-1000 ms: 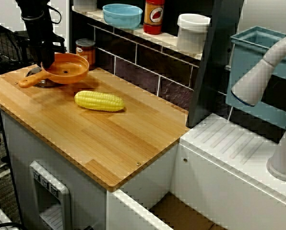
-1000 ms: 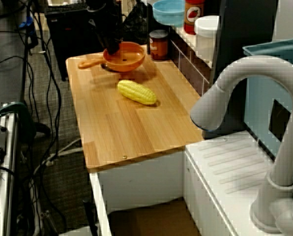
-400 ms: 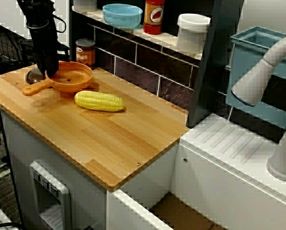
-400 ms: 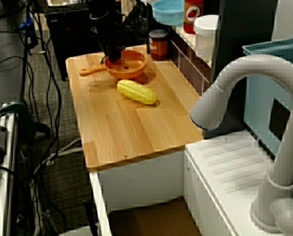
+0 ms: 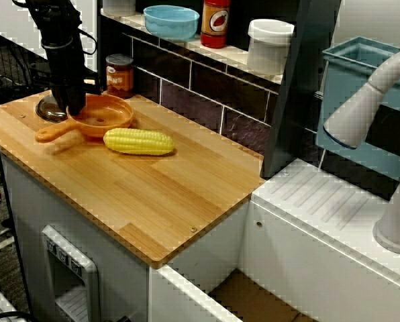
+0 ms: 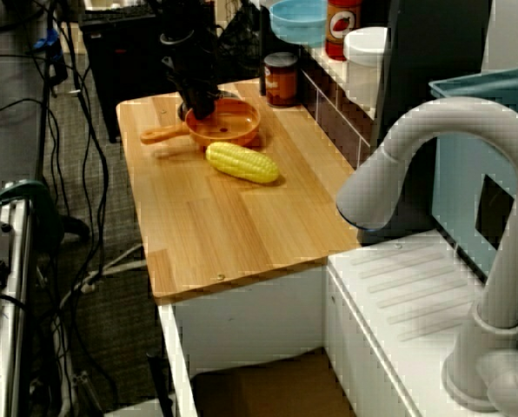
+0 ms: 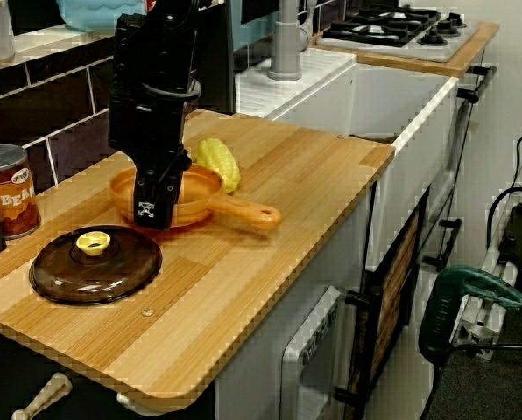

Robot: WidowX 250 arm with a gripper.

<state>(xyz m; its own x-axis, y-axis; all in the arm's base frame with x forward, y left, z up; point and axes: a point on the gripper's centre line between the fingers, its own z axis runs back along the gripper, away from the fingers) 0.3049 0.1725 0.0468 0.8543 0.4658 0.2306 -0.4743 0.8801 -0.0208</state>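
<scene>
Claw (image 7: 151, 210) is down on the orange pan (image 5: 106, 114), at the rim on the side facing the brown lid (image 7: 95, 264). It looks pinched on that rim, one finger inside the bowl and one outside. The gap itself is hidden by the claw body in all three views, so call that probable.

The pan is at the back-left of the worktop (image 5: 153, 194), in front of the bean can (image 7: 9, 192). Its handle (image 7: 243, 213) points out toward the front edge. Can't tell if the base is flat on the wood or slightly off it.

The corn cob (image 5: 138, 141) lies just beside the pan on the sink side, touching it or close to it. The lid sits apart on the other side.

Handling, my read:
- The pan looks like moulded plastic, so light and stiff, not fragile.
- The surface is glossy and the rim is thin and curved, so a pinch there could slip or let the pan swivel.
- A rim hold is off-centre, and the long handle adds leverage and would tilt the pan.
- The handle near the bowl is the other hold, and it gives better control of rotation.
- The corn is round and could roll if the pan bumps it.
</scene>
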